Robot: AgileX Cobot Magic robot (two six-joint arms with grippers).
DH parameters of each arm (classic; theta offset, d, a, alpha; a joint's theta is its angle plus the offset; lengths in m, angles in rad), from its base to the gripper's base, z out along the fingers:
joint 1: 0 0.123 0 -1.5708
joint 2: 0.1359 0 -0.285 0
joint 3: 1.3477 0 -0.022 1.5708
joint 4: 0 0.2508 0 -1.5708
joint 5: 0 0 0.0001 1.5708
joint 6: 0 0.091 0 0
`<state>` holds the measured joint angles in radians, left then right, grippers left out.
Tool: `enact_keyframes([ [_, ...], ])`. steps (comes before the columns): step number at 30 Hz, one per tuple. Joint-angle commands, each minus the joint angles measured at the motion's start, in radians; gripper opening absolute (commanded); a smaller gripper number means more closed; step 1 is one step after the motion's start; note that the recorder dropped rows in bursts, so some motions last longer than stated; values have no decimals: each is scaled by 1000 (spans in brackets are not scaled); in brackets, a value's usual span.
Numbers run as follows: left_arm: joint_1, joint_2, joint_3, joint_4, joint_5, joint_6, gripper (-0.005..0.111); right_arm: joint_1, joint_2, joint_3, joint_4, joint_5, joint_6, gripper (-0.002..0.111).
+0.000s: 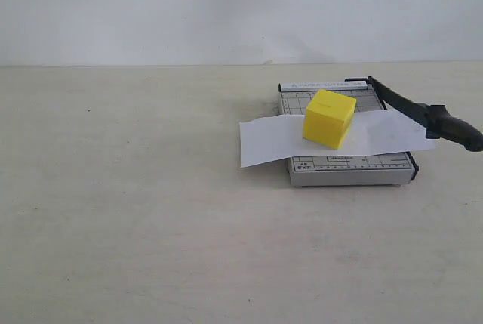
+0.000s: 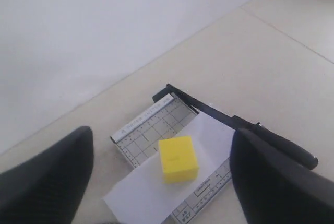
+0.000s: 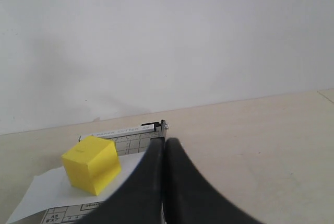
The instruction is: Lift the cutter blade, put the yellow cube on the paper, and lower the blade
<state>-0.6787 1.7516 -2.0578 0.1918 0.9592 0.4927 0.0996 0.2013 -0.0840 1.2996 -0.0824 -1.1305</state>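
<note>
left pincer: the left gripper (image 2: 164,131) is holding its two fingers (image 2: 47,177) wide apart with nothing between them, and is hanging above the trimmer, looking down on it.
right pincer: the right gripper (image 3: 165,143) is pressing its fingers (image 3: 182,182) together tip to tip, gripping nothing, and is pointing toward the trimmer's hinge end.
finger look: both pairs are showing as smooth, dark, rounded shells.
view differences: only the wrist views are showing the grippers, and the exterior view is showing neither arm. the right wrist view is hiding most of the blade behind its own fingers.
yellow cube (image 1: 329,118): it is sitting on the paper over the middle of the base. it is a matte solid block with sharp edges and a faint rectangular mark on top, and is turned slightly off the grid lines.
paper (image 1: 264,139): this thin white strip is arching a little, and its long axis is running across the base, roughly along the table's far edge. its left end is overhanging onto the table and its right end is reaching the blade.
cutter blade (image 1: 404,105): this slim black lever is running from the hinge at the base's far right corner toward the table's near edge, and its thick handle is jutting past the base. whether it is lying fully down i cannot tell.
base (image 1: 351,167): this flat grey rectangle with a printed grid and rulers is lying right of middle, nearer the table's far edge.
table (image 1: 136,211): it is showing a pale beige, matte top.
</note>
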Motion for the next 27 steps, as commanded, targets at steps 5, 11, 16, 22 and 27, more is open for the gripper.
enact_keyframes([
  [5,-5,-421,440,59,-165,-12,64,3,-5,2,-5,-4,-3,0],
  [11,-5,-739,822,98,-305,-149,64,3,-5,2,-5,-4,-3,0],
  [16,-5,-1014,1096,147,-347,-238,64,3,-5,2,-5,-4,-3,0],
  [22,-5,-1354,1393,148,-360,-349,64,3,-5,2,-5,-4,-3,0],
  [27,-5,-1579,1541,145,-409,-385,64,3,-5,2,-5,-4,-3,0],
])
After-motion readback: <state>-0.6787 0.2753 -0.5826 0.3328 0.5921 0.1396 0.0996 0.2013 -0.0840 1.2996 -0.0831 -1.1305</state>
